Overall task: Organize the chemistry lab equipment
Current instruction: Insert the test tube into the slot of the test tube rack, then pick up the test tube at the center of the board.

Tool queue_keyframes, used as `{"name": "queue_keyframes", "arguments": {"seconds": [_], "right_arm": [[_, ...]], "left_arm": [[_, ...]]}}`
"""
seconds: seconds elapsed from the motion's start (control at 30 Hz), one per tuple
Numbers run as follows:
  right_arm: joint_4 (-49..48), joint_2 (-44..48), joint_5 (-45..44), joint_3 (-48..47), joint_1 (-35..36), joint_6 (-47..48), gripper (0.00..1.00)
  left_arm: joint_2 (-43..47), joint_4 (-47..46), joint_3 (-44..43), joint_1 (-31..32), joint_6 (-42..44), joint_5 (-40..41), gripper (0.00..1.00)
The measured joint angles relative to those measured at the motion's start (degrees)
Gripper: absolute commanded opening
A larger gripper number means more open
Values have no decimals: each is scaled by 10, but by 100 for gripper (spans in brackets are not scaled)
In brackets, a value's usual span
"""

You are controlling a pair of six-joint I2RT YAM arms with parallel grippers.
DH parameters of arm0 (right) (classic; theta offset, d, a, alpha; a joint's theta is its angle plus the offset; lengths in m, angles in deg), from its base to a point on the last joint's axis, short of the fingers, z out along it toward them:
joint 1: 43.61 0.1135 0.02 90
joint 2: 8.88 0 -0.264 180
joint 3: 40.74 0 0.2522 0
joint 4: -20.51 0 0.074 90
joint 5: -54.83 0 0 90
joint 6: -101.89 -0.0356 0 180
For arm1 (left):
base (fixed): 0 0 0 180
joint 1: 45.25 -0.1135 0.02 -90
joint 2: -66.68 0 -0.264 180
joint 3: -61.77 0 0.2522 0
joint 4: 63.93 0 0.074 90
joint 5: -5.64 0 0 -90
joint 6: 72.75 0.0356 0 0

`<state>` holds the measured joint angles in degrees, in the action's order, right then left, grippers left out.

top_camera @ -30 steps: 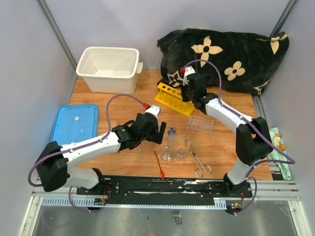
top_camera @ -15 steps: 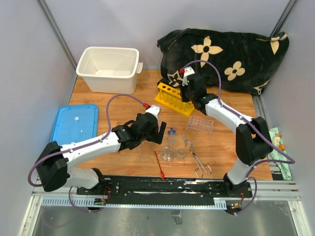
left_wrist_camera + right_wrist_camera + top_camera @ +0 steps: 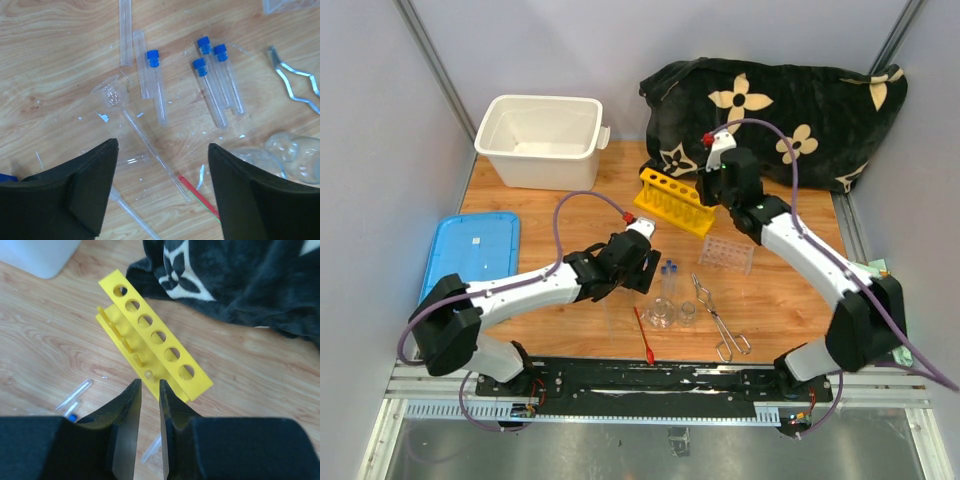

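Left wrist view carries the detail that matters for risk: the left pincer [image 3: 160,187] hangs released, jaws wide with nothing between them, over loose glass lying on the surface [image 3: 520,200] well to the arm-base side of the yellow holed tube rack [image 3: 675,200]. A clear funnel [image 3: 112,95] lies there, its thin stem running toward the gap. The red-tipped stick [image 3: 197,196] lies just past the stem's end, and the blue-capped clear tubes [image 3: 210,92] lie flat on the rack's side of the funnel. Closing here would, I judge, shut on air, with the fingers still well above the wood; lower down, a glancing finger could set the round tubes rolling. The right pincer [image 3: 148,387] sits over the rack's near end, jaws standing almost together with a slim gap. A rounded clear tip [image 3: 148,374] shows just beyond the fingertips, and I cannot tell whether it is a tube in the grip or something at the rack's foot. If it is a tube, missing a hole could jam it on the top plate or shove the light rack toward the black flowered cloth [image 3: 240,280] just behind. Right wrist view alone shows the rack's six holes with no tube standing in them. Top external view sets out the whole spread: the clear plastic rack [image 3: 727,253] just arm-side of the yellow rack, with the metal tongs [image 3: 720,320] and small glass beakers [image 3: 663,314] farther that way. The funnel and the uncapped tubes [image 3: 125,30] all but vanish in it.
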<state>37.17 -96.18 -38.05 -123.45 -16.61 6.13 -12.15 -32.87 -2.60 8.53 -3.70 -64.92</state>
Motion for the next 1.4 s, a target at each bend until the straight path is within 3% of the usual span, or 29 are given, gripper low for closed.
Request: {"name": "queue_keyframes", "arguments": {"seconds": [0.23,0.43,0.57,0.9,1.4], "right_arm": [[52,187,-2,40,1,-9,22],[99,283,-17,79,3,-14,21],[129,293,-23,92,3,-15,21],[151,285,-23,96,3,-17,21],[147,276,-23,102,3,-17,20]], "left_arm": [[-71,1,-13,-12,32,-6,69],[-87,-21,-31,-91,42,-52,67],[-108,-35,-64,-125,55,-66,63],[-203,-52,-143,-128,85,-102,58],[-252,-56,-156,-188,94,-127,53]]}}
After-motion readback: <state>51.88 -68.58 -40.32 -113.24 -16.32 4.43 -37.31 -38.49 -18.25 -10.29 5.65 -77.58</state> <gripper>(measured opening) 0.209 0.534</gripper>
